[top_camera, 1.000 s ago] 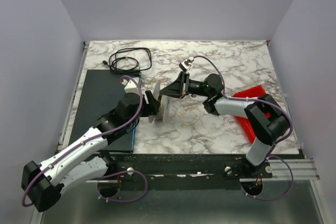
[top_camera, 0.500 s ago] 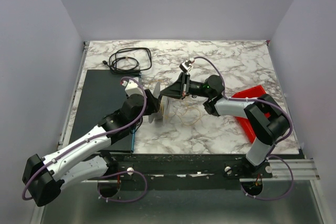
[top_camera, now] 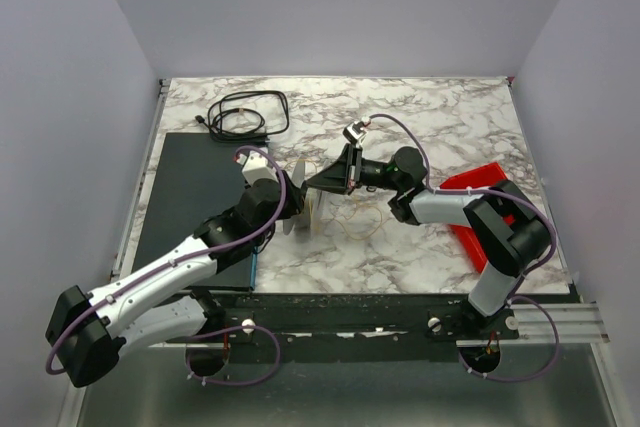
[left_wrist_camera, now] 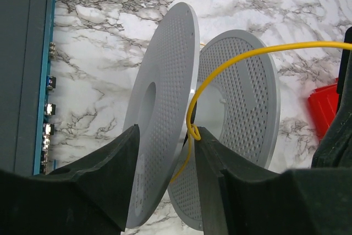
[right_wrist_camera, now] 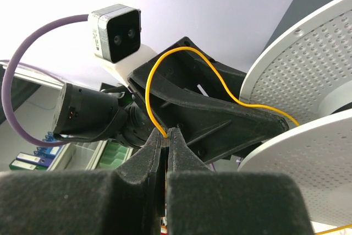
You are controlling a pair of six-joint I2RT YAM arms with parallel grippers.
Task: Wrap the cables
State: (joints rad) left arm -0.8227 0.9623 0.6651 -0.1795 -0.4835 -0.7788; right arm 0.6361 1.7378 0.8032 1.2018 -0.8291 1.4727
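The spool (left_wrist_camera: 165,81) is matt grey plastic, dimpled all over. The wire (left_wrist_camera: 190,115) has a smooth yellow coat. The left gripper (left_wrist_camera: 165,135) has matt black fingers (left_wrist_camera: 104,182). The surface (left_wrist_camera: 99,59) looks smooth, marbled.

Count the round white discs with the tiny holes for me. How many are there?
2. The nearer disc stands between the fingers of the left gripper. The farther disc stands just behind it, on the right. The yellow wire loops down between them.
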